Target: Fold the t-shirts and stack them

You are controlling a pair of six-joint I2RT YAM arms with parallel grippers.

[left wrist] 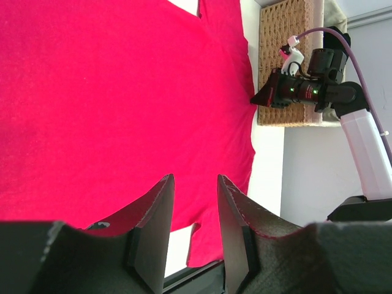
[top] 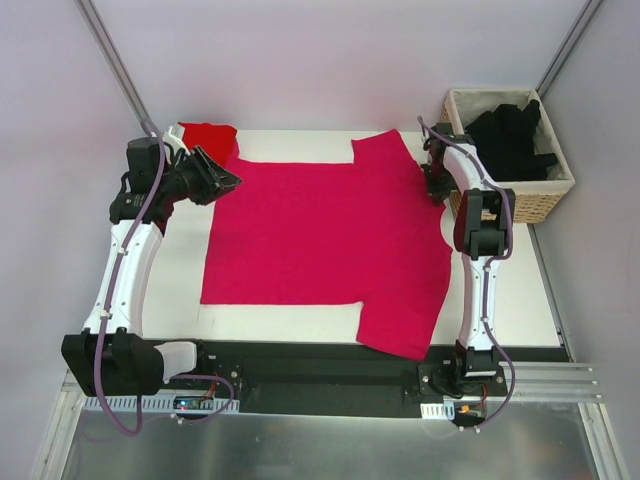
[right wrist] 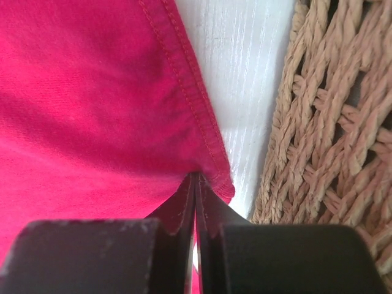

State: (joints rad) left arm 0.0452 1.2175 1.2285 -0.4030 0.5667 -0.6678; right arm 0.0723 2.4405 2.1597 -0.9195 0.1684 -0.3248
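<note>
Far left: left gripper [top: 231, 181] sits at the left edge of the magenta t-shirt [top: 320, 230]. Its dark wedge-shaped fingers [left wrist: 153, 220] stand apart with a clear gap, nothing between them, pink cloth below.

Behind it: red t-shirt [top: 210, 135], brighter and folded, at the table's back-left corner, touching the magenta one.

Centre: magenta t-shirt spread flat on the white table [top: 510, 290]. Soft matte knit, few wrinkles. One sleeve points to the far edge, the other hangs over the near edge.

Right: right gripper [top: 433, 190] is at the shirt's right border. Jaws pressed tight together, tips at a curled hem [right wrist: 196, 98] with double stitching. Cannot tell whether cloth is pinched.

Far right: basket [top: 560, 185], coarse tan wicker, square, just beside the hem. Black t-shirts [top: 510, 135] piled loosely inside.
</note>
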